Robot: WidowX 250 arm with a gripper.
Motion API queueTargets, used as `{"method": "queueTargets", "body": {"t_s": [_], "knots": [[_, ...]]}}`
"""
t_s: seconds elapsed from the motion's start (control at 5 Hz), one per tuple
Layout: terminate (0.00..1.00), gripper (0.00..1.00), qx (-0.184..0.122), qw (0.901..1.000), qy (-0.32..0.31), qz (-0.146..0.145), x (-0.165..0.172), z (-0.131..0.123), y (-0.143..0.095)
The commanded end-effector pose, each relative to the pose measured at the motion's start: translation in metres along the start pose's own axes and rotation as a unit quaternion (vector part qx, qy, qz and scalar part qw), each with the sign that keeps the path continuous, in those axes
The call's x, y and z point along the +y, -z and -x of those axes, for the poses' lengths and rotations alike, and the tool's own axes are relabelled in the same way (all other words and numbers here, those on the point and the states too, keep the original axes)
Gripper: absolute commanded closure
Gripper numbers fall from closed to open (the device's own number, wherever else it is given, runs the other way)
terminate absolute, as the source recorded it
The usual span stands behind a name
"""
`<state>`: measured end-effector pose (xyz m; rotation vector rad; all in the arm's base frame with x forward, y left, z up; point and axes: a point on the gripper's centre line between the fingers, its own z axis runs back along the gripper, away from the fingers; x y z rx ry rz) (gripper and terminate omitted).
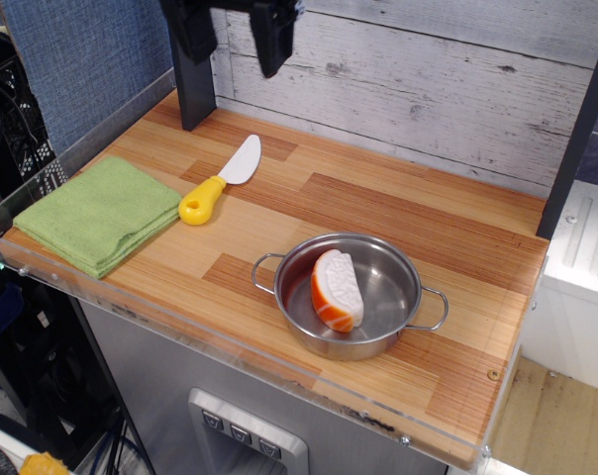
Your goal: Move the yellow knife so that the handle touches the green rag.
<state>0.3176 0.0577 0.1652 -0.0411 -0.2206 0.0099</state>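
The yellow knife (220, 183) lies flat on the wooden table, white blade pointing to the back right. Its yellow handle (201, 203) rests against the right edge of the green rag (99, 212), which is spread folded at the table's left front. My gripper (235, 38) hangs high at the top of the view, well above and behind the knife. It is open, its two dark fingers (273, 45) spread wide with nothing between them.
A steel pot (350, 295) with loop handles stands right of centre, holding an orange and white toy food piece (337, 289). A dark post (190, 89) rises at the back left. A clear plastic rim (42, 272) lines the table's front edge.
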Motion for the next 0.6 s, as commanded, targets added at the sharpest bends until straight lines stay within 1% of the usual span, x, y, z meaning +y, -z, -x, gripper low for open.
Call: {"method": "queueTargets", "body": {"t_s": [0.0, 0.2, 0.4], "knots": [[0.0, 0.0, 0.034, 0.9991, -0.014, -0.023, 0.0033, 0.0105, -0.0112], [0.0, 0.0, 0.034, 0.9991, -0.014, -0.023, 0.0033, 0.0105, -0.0112], [1.0, 0.0, 0.034, 0.9991, -0.014, -0.023, 0.0033, 0.0105, -0.0112]]}}
